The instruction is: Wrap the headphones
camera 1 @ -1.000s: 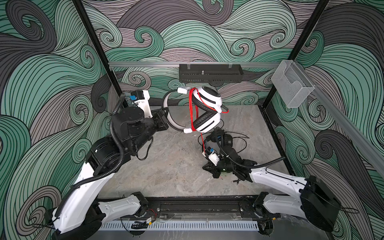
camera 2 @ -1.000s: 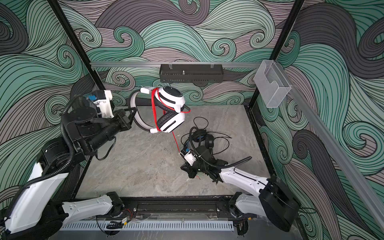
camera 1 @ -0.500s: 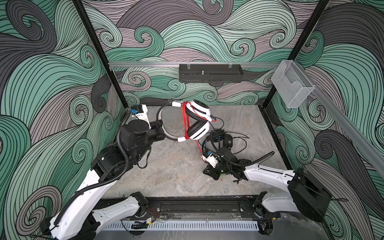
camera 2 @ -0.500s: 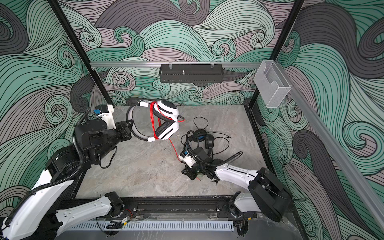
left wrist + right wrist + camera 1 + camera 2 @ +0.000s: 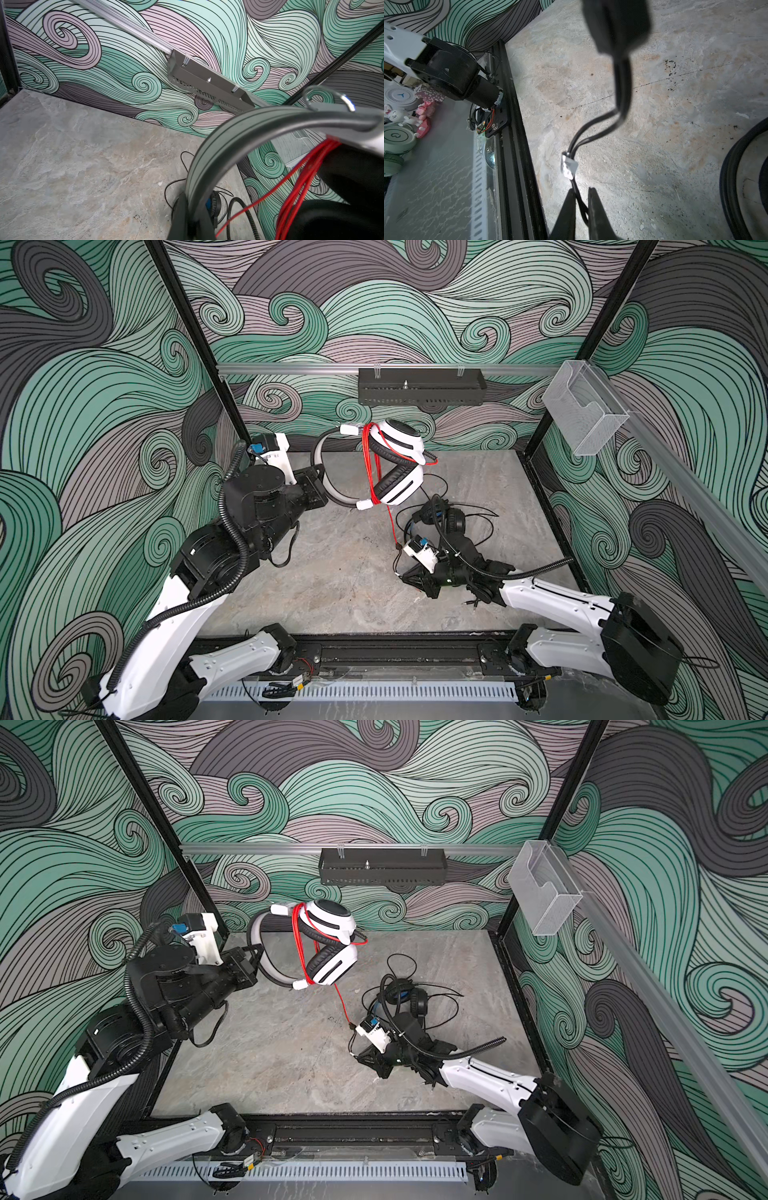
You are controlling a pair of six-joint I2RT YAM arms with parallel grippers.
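My left gripper [image 5: 322, 485] is shut on the headband [image 5: 239, 128] of the white headphones [image 5: 399, 443], holding them in the air near the back wall. The red cord [image 5: 368, 464] is wound in several turns across the two yokes. A single strand drops toward my right gripper, where it continues as thin black cord [image 5: 623, 87] with a white tag [image 5: 569, 166]. That black cord runs between the fingers of my right gripper [image 5: 581, 190], low over the floor [image 5: 403, 576]; its jaws stand a narrow gap apart. The black headphones [image 5: 451, 520] lie behind the right gripper.
Loops of black cord [image 5: 486, 526] spread over the floor around the black headset. A black rack [image 5: 419, 391] hangs on the back wall and a grey mesh bin [image 5: 584, 414] on the right rail. The arms' base rail [image 5: 395, 651] runs along the front.
The left arm dipped with the white headset, then lifted it partway back up. The right gripper stayed low by the cord's end, and its jaws loosened slightly.
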